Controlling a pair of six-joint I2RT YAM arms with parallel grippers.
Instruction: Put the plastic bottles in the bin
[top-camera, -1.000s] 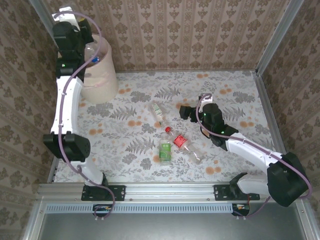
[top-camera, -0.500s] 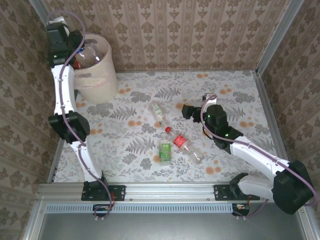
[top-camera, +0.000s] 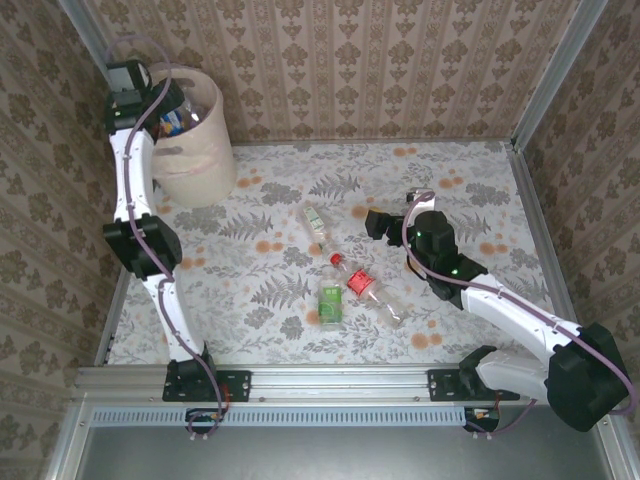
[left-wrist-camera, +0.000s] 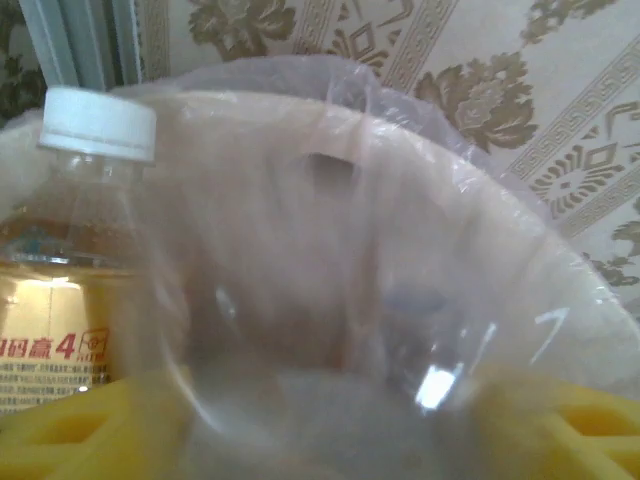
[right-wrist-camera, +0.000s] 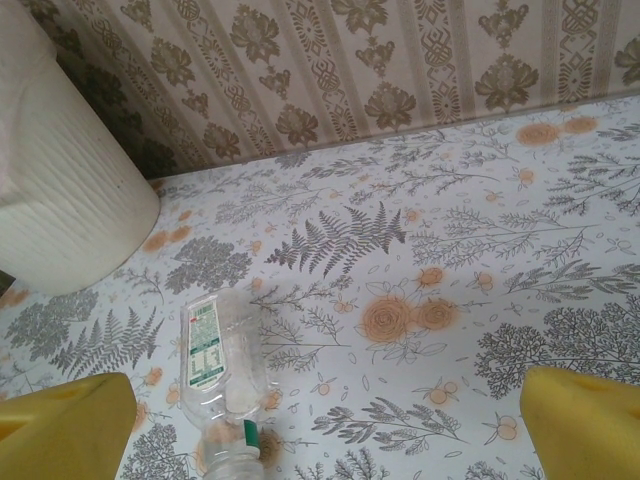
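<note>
Now left gripper sits at the bin mouth, jaws apart around a clear bottle, hold cannot be told; right gripper wide open, empty, above a green-capped bottle lying on the counter.

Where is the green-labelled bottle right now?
In the top view, the green-labelled bottle lies on the table near its front middle, just left of the red-labelled bottle.

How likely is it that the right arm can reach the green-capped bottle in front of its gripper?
Probably yes: the right gripper is open, and the bottle lies just ahead of it on the table, with nothing between them.
</note>
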